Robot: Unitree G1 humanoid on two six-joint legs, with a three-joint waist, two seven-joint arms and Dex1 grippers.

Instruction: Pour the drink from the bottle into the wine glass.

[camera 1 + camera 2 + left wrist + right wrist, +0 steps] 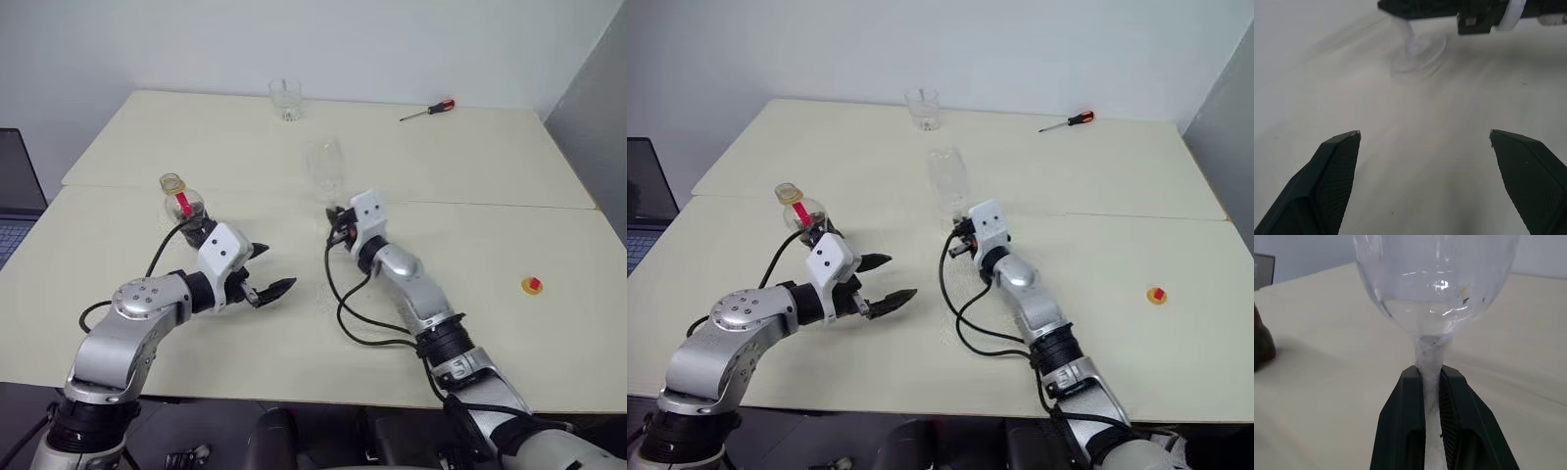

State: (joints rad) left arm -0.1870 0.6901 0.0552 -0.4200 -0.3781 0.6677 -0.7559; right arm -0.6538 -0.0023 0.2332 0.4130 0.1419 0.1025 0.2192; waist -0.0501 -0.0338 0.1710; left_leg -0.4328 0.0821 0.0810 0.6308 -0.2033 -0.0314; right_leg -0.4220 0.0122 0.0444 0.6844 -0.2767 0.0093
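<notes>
On the cream desk (147, 147), left portion, the bottle (184, 208) stands upright with its cap off and mouth exposed, a red label strip hanging at the neck. Dark drink (196, 223) fills the lower body; the level cannot be read exactly, as the arm partly covers it. Just in front of the bottle, the left claw (263, 274) hangs above the desk with its two black fingers spread wide, holding nothing and apart from the bottle. The left wrist view confirms the wide spread, with bare desk surface between the fingertips and the foot of the wine glass beyond.

Near the desk's centre, the wine glass (326, 168) stands upright, bowl clear. The right claw (1432, 377) is closed on its thin stem just below the bowl; the right wrist view shows both fingers pressed against the stem on either side. Whether the foot touches the desk cannot be determined.

Toward the far edge, roughly behind the wine glass, a short clear tumbler (285, 99) stands alone. Further right along the far edge lies a screwdriver (428, 110) with a red handle. On the right portion of the desk, well apart from everything else, lies a small yellow cap (531, 285) with a red mark.
</notes>
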